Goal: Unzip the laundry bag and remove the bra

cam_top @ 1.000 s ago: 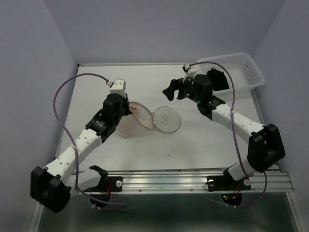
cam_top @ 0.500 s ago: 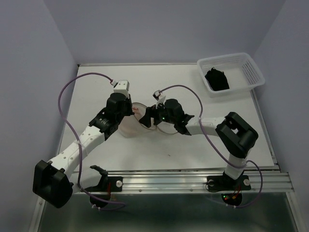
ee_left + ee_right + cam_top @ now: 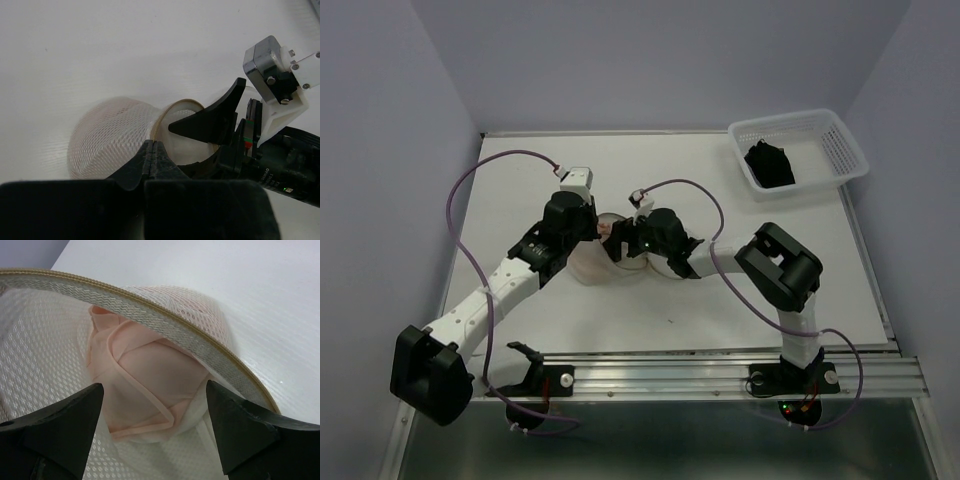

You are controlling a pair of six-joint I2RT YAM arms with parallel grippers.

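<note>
The laundry bag (image 3: 588, 264) lies mid-table, a white mesh dome with a tan rim, its mouth open to the right. My left gripper (image 3: 592, 229) is shut on the bag's rim; in the left wrist view the tan rim rises from between its closed tips (image 3: 152, 145) beside the mesh (image 3: 107, 135). My right gripper (image 3: 624, 243) is open at the bag's mouth. In the right wrist view its spread fingers (image 3: 154, 387) flank a folded pale pink bra (image 3: 150, 375) under the rim (image 3: 165, 322), not touching it.
A white plastic basket (image 3: 842, 148) stands at the back right corner with a black garment (image 3: 770, 163) in it. The right arm's elbow (image 3: 778, 262) rests low over the table right of the bag. Purple cables loop over both arms.
My right arm has come down from high over the table to the bag and pushed its open gripper into the mouth. The left gripper has kept its hold.
</note>
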